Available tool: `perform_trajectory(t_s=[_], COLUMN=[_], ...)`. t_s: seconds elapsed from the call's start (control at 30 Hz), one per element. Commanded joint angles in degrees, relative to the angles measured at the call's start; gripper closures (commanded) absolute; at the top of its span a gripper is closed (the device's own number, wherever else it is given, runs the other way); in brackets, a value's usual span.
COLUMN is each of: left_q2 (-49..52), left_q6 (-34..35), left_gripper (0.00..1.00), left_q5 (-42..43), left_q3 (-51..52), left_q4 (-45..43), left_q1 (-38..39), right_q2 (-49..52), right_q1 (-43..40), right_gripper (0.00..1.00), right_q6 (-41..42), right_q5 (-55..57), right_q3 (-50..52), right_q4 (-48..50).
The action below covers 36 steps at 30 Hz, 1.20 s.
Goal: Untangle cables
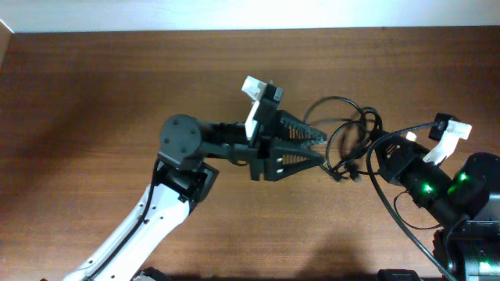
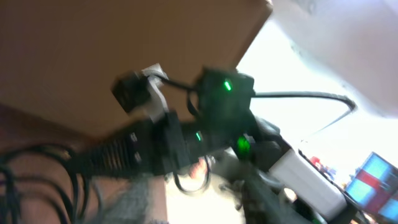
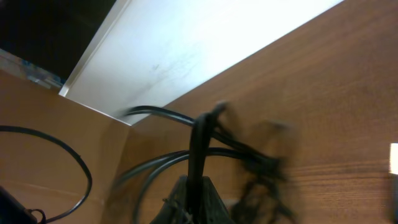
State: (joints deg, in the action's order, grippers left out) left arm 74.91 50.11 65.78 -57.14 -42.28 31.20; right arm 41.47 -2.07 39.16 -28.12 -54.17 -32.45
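Note:
The cables (image 1: 349, 133) are thin black cords tangled in loops right of the table's middle. My left gripper (image 1: 322, 148) reaches in from the left, and its fingertips are apart at the tangle's left edge. My right gripper (image 1: 373, 153) meets the tangle from the right. In the right wrist view its jaws (image 3: 199, 190) are shut on one upright black strand, with other cable loops (image 3: 249, 158) blurred behind. The left wrist view is blurred. It shows cable strands (image 2: 25, 180) at the left and the right arm (image 2: 186, 140), but not my own left fingers clearly.
The brown wooden table (image 1: 117, 78) spreads around both arms. Its far edge meets a white wall (image 1: 234, 12) at the top. The right arm's wrist (image 1: 469, 195) with green lights stands at the lower right, with its own thicker black wire (image 1: 398, 218) looping beside it.

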Motion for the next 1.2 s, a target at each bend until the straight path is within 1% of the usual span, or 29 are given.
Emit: perform_trajectory(t_s=[0.0, 0.03, 0.07, 0.2, 0.33, 0.4, 0.43, 0.47, 0.5, 0.53, 0.63, 0.67, 0.8, 0.83, 0.9, 0.97, 1.0, 1.03, 1.07, 1.1, 1.17], left_q2=[-0.35, -0.35, -0.35, -0.15, 1.14, 1.81, 2.03, 2.01, 2.01, 2.01, 2.01, 2.01, 2.01, 2.01, 2.01, 2.29, 3.04, 4.00, 4.92, 5.84, 6.19], left_q6=[-3.76, -3.74, -3.74, -3.78, -3.76, -3.78, -3.78, -4.50, -4.85, -4.85, -4.85, -4.85, -6.12, -6.12, -7.91, -9.51, -9.49, -9.49, -9.51, -11.85, -21.20], left_gripper=[0.38, 0.34, 0.31, 0.18, 0.18, 0.18, 0.18, 0.18, 0.18, 0.18, 0.18, 0.18, 0.20, 0.21, 0.23, 0.25, 0.22, 0.14, 0.07, 0.06, 0.03], left_q5=[19.82, 23.10, 24.33, 24.33, 24.33, 24.33, 24.33, 24.33, 24.33, 24.33, 24.33, 24.33, 24.33, 24.33, 24.33, 23.91, 22.62, 19.30, 14.01, 9.60, 0.17], left_q3=[-1.14, -1.14, -1.14, -1.03, -1.01, -1.01, -1.01, -1.01, -1.01, -1.01, -1.01, -1.01, -0.98, -0.98, -0.98, -0.98, -0.98, -0.98, -0.98, -0.98, -0.98], left_q4=[-0.37, -0.37, -0.35, -0.35, -0.31, -0.35, -0.37, -0.35, -0.37, -0.37, -0.37, -0.37, -0.33, -0.35, -0.35, -0.26, 0.33, 4.42, 11.32, 17.49, 29.83], left_q1=[-3.41, -4.11, -4.70, -4.85, -4.85, -4.85, -4.85, -4.85, -4.85, -4.85, -4.85, -4.85, -4.85, -4.87, -5.14, -6.43, -7.43, -8.68, -10.05, -11.45, -12.79], right_q2=[-0.28, -0.28, -0.28, -0.28, -0.26, -0.26, 0.15, 0.98, 2.21, 4.55, 10.23, 11.45, 16.74, 17.44, 18.49, 21.99, 24.20, 27.28, 30.25, 33.94, 37.62], right_q1=[-0.22, -0.22, -0.22, -0.22, -0.22, -0.22, -0.22, -0.22, -0.22, -0.22, -0.22, -0.22, -0.26, -0.26, -0.26, -0.26, -0.26, -0.26, -0.26, -0.26, -0.26], right_gripper=[0.96, 0.96, 0.96, 0.96, 0.94, 0.93, 0.77, 0.35, 0.17, 0.08, 0.07, 0.08, 0.07, 0.07, 0.00, 0.00, 0.00, 0.00, 0.00, 0.00, 0.00], right_q6=[-0.20, -0.20, -0.20, -0.17, -0.20, -1.53, -3.58, -6.23, -7.74, -9.05, -13.92, -13.90, -13.88, -13.90, -13.90, -13.90, -13.92, -14.86, -16.48, -16.48, -17.27], right_q5=[-0.42, -0.42, -0.66, -3.78, -5.79, -5.95, -5.92, -5.49, -4.31, 0.02, 5.38, 8.46, 24.11, 29.75, 38.71, 40.41, 40.39, 40.11, 38.53, 38.23, 37.90], right_q3=[-0.66, -0.66, -0.66, -0.66, -0.63, -0.63, -0.63, -0.63, -0.63, -0.63, -0.63, -0.63, -0.63, -0.63, -0.63, -0.63, -0.63, -0.63, -0.63, -0.63, -0.63], right_q4=[1.44, 1.44, 1.46, 2.23, 2.82, 1.99, 1.14, -0.26, -2.32, -6.08, -10.36, -11.85, -19.76, -22.36, -26.40, -27.28, -27.36, -27.43, -27.26, -27.02, -26.16])
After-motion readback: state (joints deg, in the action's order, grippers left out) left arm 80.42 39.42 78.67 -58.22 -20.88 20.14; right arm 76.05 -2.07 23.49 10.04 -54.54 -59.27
